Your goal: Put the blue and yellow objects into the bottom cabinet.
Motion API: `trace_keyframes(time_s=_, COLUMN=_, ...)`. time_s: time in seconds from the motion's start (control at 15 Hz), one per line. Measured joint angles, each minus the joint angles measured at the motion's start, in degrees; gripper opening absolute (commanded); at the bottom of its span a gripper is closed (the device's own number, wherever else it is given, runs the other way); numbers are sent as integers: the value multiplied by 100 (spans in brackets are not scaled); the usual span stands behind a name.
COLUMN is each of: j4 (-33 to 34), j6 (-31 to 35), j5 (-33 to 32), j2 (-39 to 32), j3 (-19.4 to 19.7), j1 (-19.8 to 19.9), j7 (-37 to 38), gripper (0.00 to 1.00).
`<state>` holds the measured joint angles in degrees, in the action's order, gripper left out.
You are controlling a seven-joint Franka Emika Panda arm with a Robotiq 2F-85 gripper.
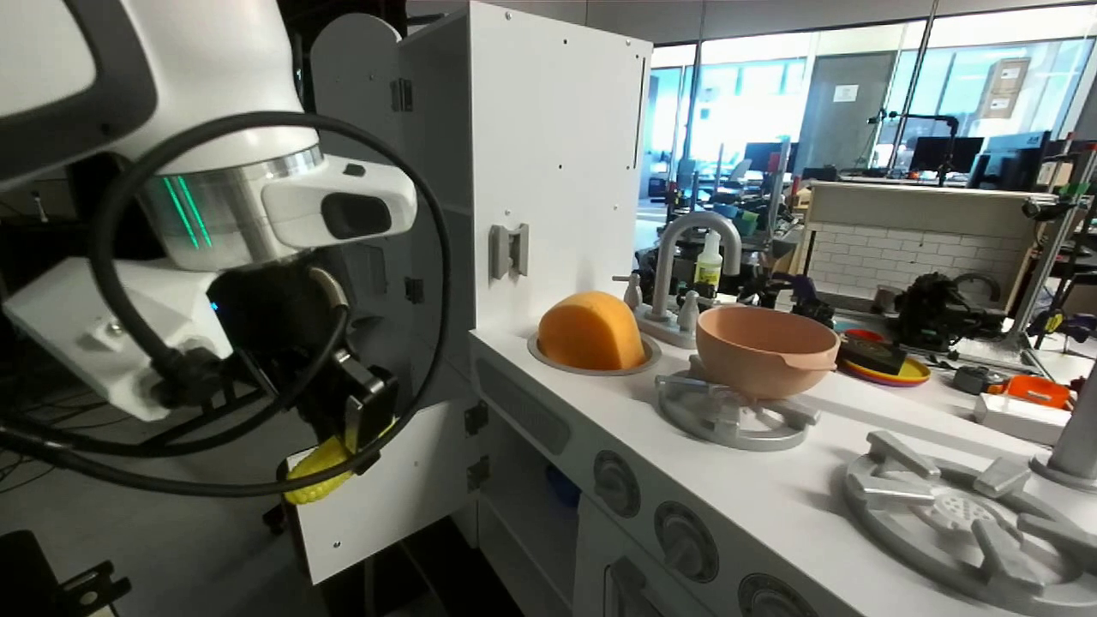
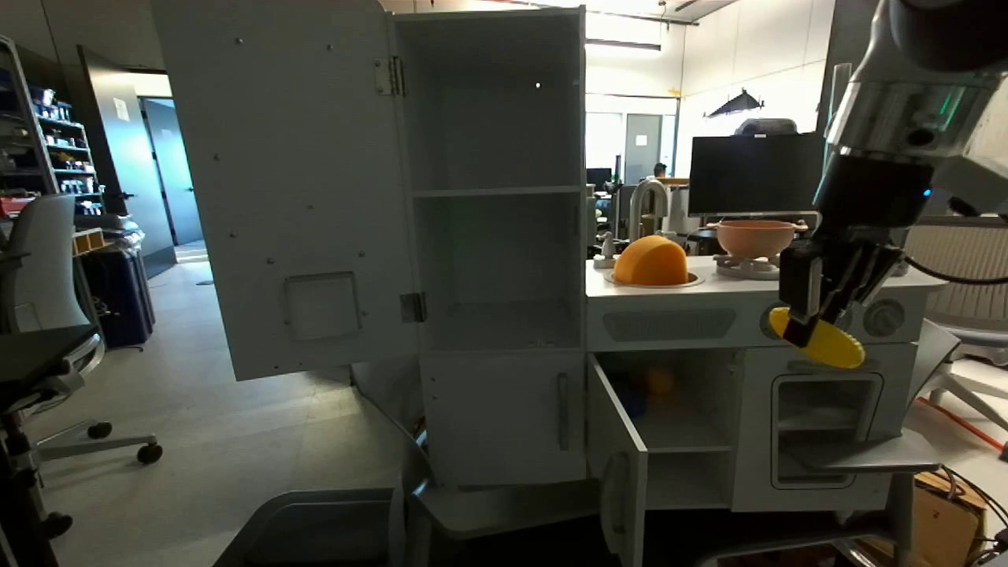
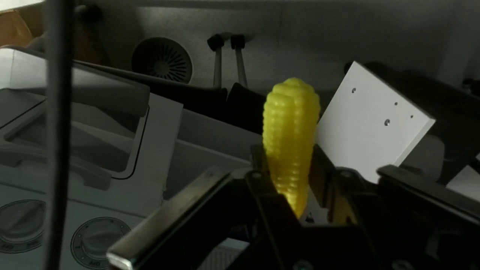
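Pincer (image 3: 288, 165) is clamped on a yellow corn cob (image 3: 293, 120), a finger on each side; the fat end sticks out past the tips, thin end points back toward the palm. Cob's held in mid-air, aslant, kernel rows showing, outside the bottom cabinet (image 2: 718, 394). In an exterior view it overlaps the cabinet's open white door (image 1: 386, 506); can't tell how big the gap is. In the wrist view the door shows just beside the cob.

In the cabinet, on the upper shelf (image 2: 685, 433) toward the hinge side: a dark blue thing (image 2: 630, 396), partly hidden by the door, too dim for details, w/ a yellow-orange thing (image 2: 660, 380) near it, also blurry.

On the white counter (image 1: 613, 398): an orange dome (image 1: 591, 330) sits in the round sink (image 1: 653, 358), grey faucet (image 1: 664, 274) just behind. Next along, a pinkish-tan bowl (image 1: 746, 368) stands upright on a grey burner (image 1: 728, 420); a 2nd burner (image 1: 943, 506) is further along. Dial knobs (image 1: 615, 482) run along the front panel, w/ the oven (image 2: 756, 425) beside the bottom cabinet.

Tall cabinet (image 2: 496, 260) at the sink end has its big door (image 2: 283, 197) wide open, hinges visible. Black cable (image 3: 59, 131) crosses the wrist view top to bottom & loops round the arm (image 1: 206, 68) in an exterior view. Bkgd: dark monitor (image 2: 752, 173), spray bottle (image 1: 709, 261), etc.
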<state>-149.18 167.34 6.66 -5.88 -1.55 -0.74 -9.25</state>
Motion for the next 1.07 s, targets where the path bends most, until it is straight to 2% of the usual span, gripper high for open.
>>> trace_keyframes(time_s=0.2, j4=302, j6=458, j5=-626, j2=-631, j3=94, j1=-75, j7=715, gripper=8)
trace_keyframes(time_s=0.4, j4=698, j6=860, j5=-1074, j2=-1414, j3=545, j1=-471, j7=1247, gripper=8)
trace_keyframes(time_s=0.73, j4=1461, j6=1248, j5=-1081, j2=-2506, j3=1151, j1=-1081, j7=1433, gripper=8)
trace_keyframes(time_s=1.07, j4=2121, j6=1838, j5=-1030, j2=-3505, j3=1376, j1=-1379, j7=1502, gripper=8)
